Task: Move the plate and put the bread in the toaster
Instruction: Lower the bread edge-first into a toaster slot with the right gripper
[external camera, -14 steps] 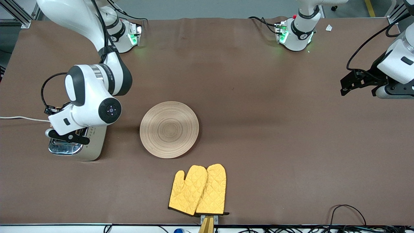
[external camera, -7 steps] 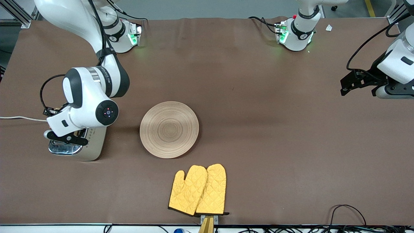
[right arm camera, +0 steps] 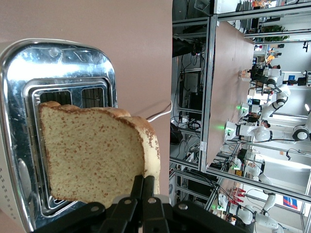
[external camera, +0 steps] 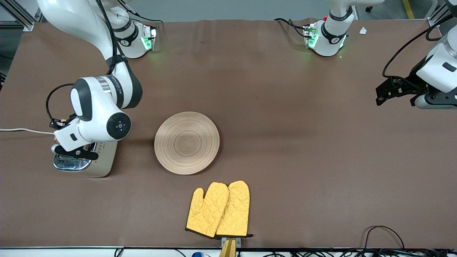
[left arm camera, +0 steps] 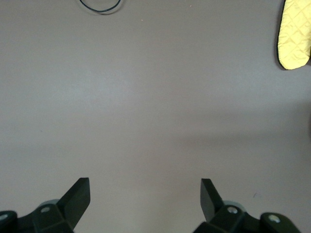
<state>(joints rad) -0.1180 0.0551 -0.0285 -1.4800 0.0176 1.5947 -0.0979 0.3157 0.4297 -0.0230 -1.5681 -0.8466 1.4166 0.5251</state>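
The plate lies flat mid-table, well apart from the toaster at the right arm's end; it looks stiff and light, best taken at its rim. Over the toaster's slots the right gripper is clamped on the crust edge of the bread, a soft, crumbly slice that a hard pinch would probably tear. The left gripper waits, fingers wide, over bare table.
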